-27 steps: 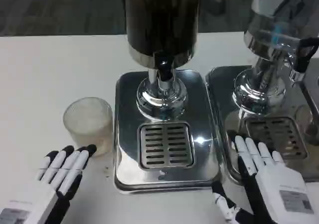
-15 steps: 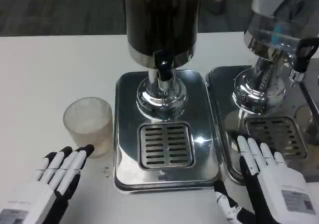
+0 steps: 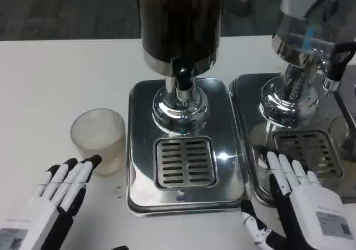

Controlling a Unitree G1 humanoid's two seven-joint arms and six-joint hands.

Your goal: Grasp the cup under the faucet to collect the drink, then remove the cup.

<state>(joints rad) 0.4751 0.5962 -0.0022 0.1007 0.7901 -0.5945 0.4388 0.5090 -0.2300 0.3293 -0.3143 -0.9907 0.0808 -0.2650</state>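
- We see the frosted, ribbed clear plastic cup standing upright on the white tabletop toward its left side, just beside the left edge of the shiny steel drip tray — not on the tray's slotted grate.
- Above the grate hangs the black faucet of the dark, drink-filled cylindrical dispenser.
- Our left robot hand lies near the tabletop's front edge, fingers straight and close together, holding nothing; its black fingertips reach the cup's base — we cannot tell whether they touch.
- Our right robot hand is spread and empty, over the front of a second steel tray under a chrome dispenser.
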